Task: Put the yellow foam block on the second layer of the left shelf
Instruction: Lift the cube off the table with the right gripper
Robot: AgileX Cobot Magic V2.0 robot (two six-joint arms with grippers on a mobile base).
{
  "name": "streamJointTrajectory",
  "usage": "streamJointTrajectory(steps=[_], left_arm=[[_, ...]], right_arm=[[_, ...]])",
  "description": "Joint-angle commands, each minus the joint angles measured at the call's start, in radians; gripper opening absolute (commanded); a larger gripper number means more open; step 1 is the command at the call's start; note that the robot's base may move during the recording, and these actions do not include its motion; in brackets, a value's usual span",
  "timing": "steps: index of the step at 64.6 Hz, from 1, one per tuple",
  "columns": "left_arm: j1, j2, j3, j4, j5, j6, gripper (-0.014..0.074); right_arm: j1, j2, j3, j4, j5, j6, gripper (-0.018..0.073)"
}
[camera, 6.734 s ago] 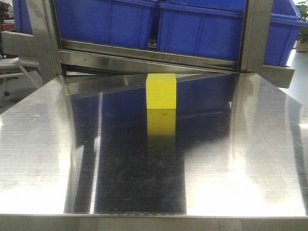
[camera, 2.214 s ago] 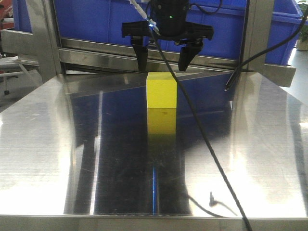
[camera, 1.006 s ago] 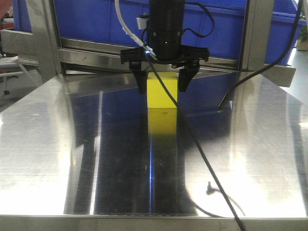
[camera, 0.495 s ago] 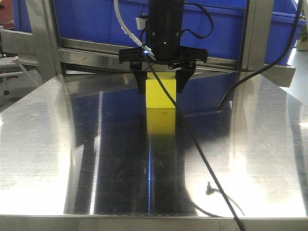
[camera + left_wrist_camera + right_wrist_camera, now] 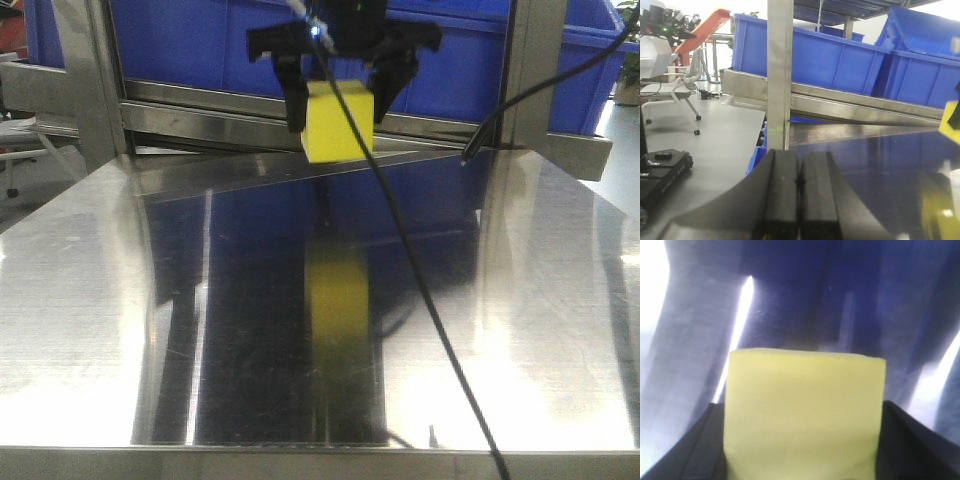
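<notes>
**A:** What does the yellow foam block look like?

**B:** It is a plain, bright yellow cube with matte faces, sharp edges and no marks. In the right wrist view it looks paler and fills the lower middle of the picture.

**A:** And where is it?

**B:** It sits between the fingers of the right gripper, which is clamped on it. A black finger presses against each side face. The cube is held up off the steel table, which lies below the claw. Its blurred yellow reflection shows on the metal underneath.

**A:** The other claw?

**B:** The left gripper has its two black pads pressed flat together with nothing between them. From there the cube is only a blurred yellow patch far off to the right of that claw.

**A:** Any containers?

**B:** Blue bins stand side by side just behind the right claw, on a steel shelf. In the left wrist view they lie ahead of the left claw, beyond an upright steel post. Their walls hide the insides, so I cannot tell what they hold.

**A:** Anything else?

**B:** A black cable hangs from the right claw and crosses the table towards its near edge.
</notes>
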Motion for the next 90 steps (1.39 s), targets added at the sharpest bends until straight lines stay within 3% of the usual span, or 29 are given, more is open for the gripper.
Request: streamJointTrajectory(steps=[1, 18, 42, 76, 90], left_arm=[[-0.006, -0.020, 0.026, -0.004, -0.090, -0.005, 0.0136], [-0.006, -0.020, 0.026, -0.004, -0.090, -0.005, 0.0136], [-0.006, -0.020, 0.026, -0.004, -0.090, -0.005, 0.0136], [-0.006, -0.020, 0.026, -0.004, -0.090, -0.005, 0.0136], [-0.006, -0.020, 0.026, -0.004, -0.090, -0.005, 0.0136]], right_arm=[[-0.008, -0.104, -0.004, -0.025, -0.025, -0.072, 0.0393], [-0.042, -0.208, 0.125, -0.039, -0.086, -0.084, 0.0393], [-0.126, -0.451, 0.495, -0.034, -0.341, -0.145, 0.0393], [-0.365, -0.885, 1.158, 0.129, -0.846, -0.340, 0.0393], [-0.411, -1.055, 1.333, 0.150, -1.027, -0.345, 0.0393]])
